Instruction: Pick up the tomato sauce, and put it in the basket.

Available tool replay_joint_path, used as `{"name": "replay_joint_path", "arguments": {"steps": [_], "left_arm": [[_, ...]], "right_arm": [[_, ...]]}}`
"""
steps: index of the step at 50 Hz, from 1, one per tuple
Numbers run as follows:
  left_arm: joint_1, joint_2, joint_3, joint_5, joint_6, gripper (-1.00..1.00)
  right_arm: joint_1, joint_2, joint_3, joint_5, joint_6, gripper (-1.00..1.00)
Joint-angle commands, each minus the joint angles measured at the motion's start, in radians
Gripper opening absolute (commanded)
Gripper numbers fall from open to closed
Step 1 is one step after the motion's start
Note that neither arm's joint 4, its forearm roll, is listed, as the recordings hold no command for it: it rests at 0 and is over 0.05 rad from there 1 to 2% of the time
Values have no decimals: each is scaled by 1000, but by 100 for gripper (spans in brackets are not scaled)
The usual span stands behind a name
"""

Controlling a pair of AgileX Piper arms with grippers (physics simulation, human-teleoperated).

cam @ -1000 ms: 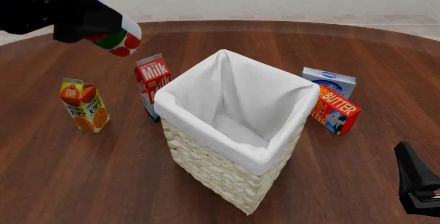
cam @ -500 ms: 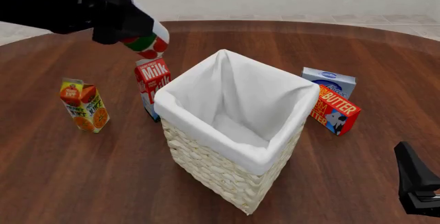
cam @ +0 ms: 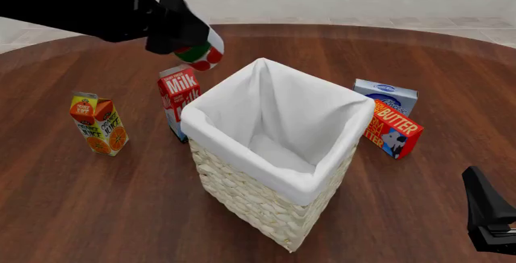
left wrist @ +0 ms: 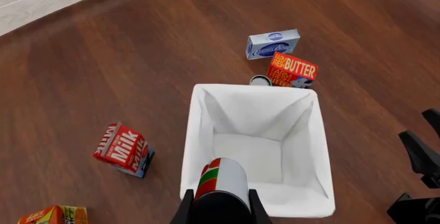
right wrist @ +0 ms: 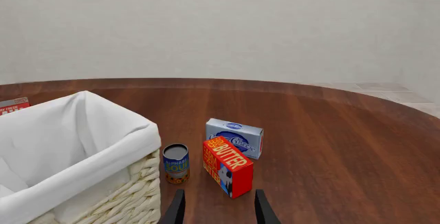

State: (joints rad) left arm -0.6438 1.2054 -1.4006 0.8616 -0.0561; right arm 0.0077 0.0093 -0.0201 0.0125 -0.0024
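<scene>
Your left gripper (cam: 187, 40) is clenched on the tomato sauce (cam: 202, 51), held in the air tilted, long axis running along the fingers, free end pointing down toward the basket (cam: 274, 172).

The basket (cam: 278, 154) stands at the table's (cam: 96, 214) centre and serves as the landmark. Left of the basket stands the milk carton (cam: 178, 100); the juice carton (cam: 98, 123) stands farther left. Right of the basket lies the butter box (cam: 393, 129), with the cream cheese box (cam: 385, 95) behind it. The tomato sauce (cam: 200, 50) sits above the milk carton, off the table, up and left of the basket's rim. A soup can (right wrist: 176, 163) stands between basket and butter box.
</scene>
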Motion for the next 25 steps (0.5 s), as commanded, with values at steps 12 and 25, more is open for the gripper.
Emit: {"name": "replay_joint_path", "arguments": {"steps": [12, 25], "left_arm": [[-8, 63, 21, -85, 25, -100], [-13, 111, 32, -141, 22, -100]], "right_arm": [[0, 0, 0, 0, 0, 100], [0, 0, 0, 0, 0, 100]]}}
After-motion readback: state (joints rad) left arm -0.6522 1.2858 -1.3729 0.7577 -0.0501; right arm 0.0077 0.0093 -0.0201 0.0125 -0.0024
